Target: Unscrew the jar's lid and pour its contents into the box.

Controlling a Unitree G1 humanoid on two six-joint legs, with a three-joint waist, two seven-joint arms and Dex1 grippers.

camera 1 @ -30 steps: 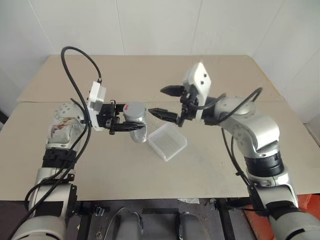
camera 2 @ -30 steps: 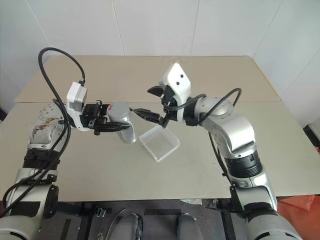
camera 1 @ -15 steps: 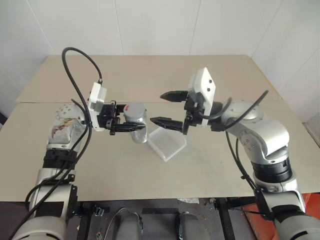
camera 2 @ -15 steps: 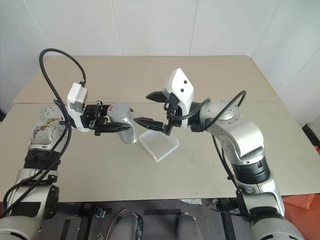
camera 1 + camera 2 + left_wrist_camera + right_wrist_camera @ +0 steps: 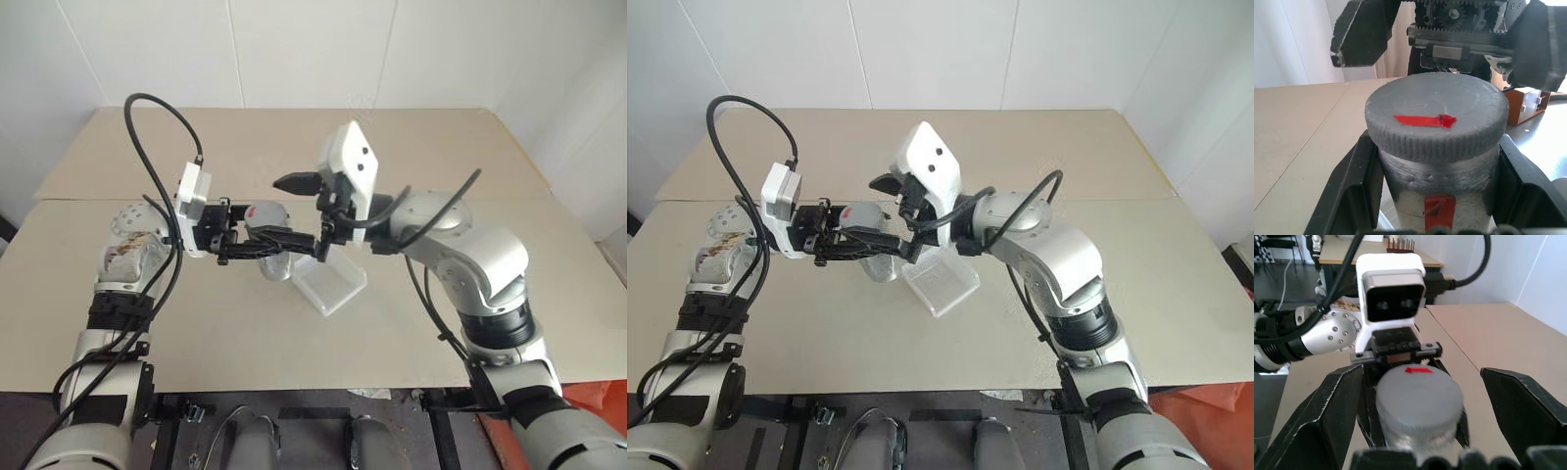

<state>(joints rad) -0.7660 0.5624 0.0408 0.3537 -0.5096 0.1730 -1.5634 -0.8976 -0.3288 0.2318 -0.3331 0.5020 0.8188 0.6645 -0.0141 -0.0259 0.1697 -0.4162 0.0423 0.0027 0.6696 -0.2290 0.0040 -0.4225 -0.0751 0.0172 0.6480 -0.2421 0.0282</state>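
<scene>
Positioning my open right gripper point(image 5: 1415, 396) around the lid point(image 5: 1436, 120) for unscrewing.

I am holding the jar point(image 5: 266, 232) clamped in my left gripper point(image 5: 1437, 186), above the table point(image 5: 245, 333) and just beside the box point(image 5: 331, 280), with the lid facing up. My right gripper is reaching level toward the jar, its fingers point(image 5: 1327, 406) spread on either side of the lid and not touching it. I am judging that centring on the lid before closing gives an even grip for twisting.
</scene>
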